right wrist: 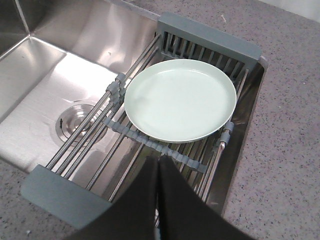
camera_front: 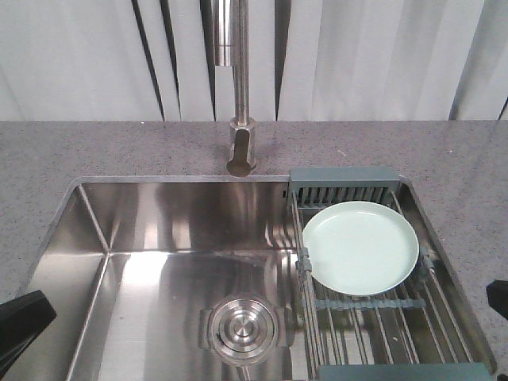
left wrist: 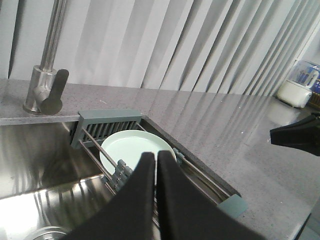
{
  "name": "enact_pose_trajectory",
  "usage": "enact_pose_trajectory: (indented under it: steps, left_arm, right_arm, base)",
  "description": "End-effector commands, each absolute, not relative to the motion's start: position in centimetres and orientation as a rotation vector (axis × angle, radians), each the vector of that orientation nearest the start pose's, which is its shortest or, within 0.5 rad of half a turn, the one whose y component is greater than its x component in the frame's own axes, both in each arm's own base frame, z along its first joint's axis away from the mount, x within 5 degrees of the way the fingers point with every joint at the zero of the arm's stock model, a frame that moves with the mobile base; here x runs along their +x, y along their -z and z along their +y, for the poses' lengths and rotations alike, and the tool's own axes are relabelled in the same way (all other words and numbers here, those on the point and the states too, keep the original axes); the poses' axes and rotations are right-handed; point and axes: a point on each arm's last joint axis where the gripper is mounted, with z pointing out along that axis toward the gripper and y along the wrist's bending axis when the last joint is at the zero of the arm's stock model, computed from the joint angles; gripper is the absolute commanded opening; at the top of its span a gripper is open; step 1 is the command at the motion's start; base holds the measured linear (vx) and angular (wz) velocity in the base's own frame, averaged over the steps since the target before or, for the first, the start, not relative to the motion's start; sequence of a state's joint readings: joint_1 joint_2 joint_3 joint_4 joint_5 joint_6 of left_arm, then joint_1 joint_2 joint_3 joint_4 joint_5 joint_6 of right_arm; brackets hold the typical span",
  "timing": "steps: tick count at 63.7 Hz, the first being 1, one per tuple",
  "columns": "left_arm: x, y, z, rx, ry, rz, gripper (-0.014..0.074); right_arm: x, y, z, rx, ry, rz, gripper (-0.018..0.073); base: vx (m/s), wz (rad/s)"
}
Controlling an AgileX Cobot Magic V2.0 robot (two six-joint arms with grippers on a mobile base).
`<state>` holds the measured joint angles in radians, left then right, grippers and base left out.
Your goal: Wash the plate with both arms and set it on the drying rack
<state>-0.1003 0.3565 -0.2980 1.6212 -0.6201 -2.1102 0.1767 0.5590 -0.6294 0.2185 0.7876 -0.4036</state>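
Front view: the plate [camera_front: 361,247] lay flat on the drying rack [camera_front: 373,313] spanning the sink [camera_front: 159,238] beside the faucet [camera_front: 240,87]. Left wrist view: the left hand [left wrist: 156,159] was pressed shut, empty. Right wrist view: the right hand [right wrist: 159,162] was likewise pinched together above the rack, holding nothing.

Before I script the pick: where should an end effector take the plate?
Pinch the plate at its raised rim on the near edge, coming from the robot's side. It lies flat, face up, on the drying rack, whose open rods probably leave room for a finger beneath.
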Motion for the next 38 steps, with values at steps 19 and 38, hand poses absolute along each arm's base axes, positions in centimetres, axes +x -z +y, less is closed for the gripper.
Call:
enact_pose_trajectory:
  steps: [19,38]
  left_arm:
    - [7.2,-31.3,-5.1,-0.157,1.215,1.446,-0.0006]
    - [7.8,-26.4,-3.6,0.07,0.623,1.365,-0.0006]
  right_arm:
    - [9.8,-32.7,3.1,-0.513,-0.116,2.027,-0.0006]
    - [9.8,-32.7,3.1,-0.514,-0.118,2.031,-0.0006]
  base:
    - [0.0,0.0]
    - [0.0,0.0]
